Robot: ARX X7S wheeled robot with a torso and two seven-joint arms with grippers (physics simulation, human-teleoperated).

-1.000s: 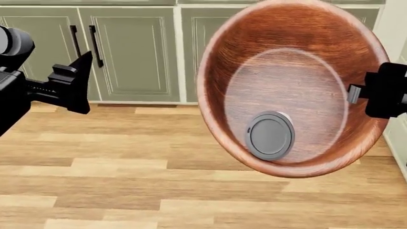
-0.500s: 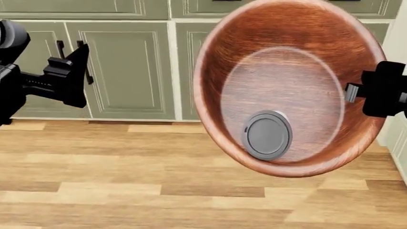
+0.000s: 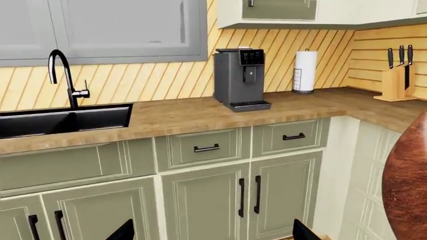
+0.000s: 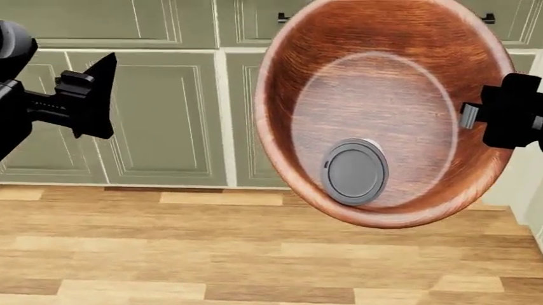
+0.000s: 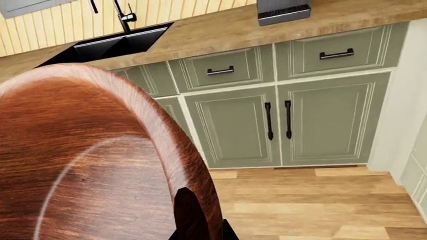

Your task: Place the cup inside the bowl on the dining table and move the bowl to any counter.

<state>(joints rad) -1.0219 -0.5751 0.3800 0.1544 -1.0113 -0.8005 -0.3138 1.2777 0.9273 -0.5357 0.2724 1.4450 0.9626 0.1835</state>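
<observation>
Left wrist view: The counter (image 3: 200, 112), a brown wood-grain worktop, runs across the middle of the frame. A black sink (image 3: 60, 120) with a black tap (image 3: 65, 75) is set into it at the left. A dark grey coffee machine (image 3: 241, 79) stands near the centre, a paper towel roll (image 3: 305, 71) to its right, and a knife block (image 3: 398, 75) at the far right. Green cabinet doors (image 3: 220, 200) fill the lower half. The two dark fingertips (image 3: 123, 231) of the left end effector (image 3: 213, 232) show at the bottom edge, well apart, with nothing between them. A curved section of the bowl (image 3: 408, 180) enters at the right edge.

Head view: The bowl (image 4: 382, 108) fills the centre and right of the frame, held in the air above the wood floor (image 4: 212, 254) and tilted so its inside faces the camera. The cup (image 4: 355, 173) lies inside the bowl at its lower part, with the round grey lid toward the camera. The right end effector (image 4: 479, 121) meets the bowl rim at the right edge. The left end effector (image 4: 89, 95) is at the upper left, clear of the bowl.

Right wrist view: The bowl (image 5: 93, 160) occupies the left and lower part of the frame. The right end effector (image 5: 197, 220) is clamped on its rim at the bottom centre, one dark finger (image 5: 185, 215) against the inner wall. The counter (image 5: 220, 30) and sink (image 5: 107, 45) lie across the top.
</observation>
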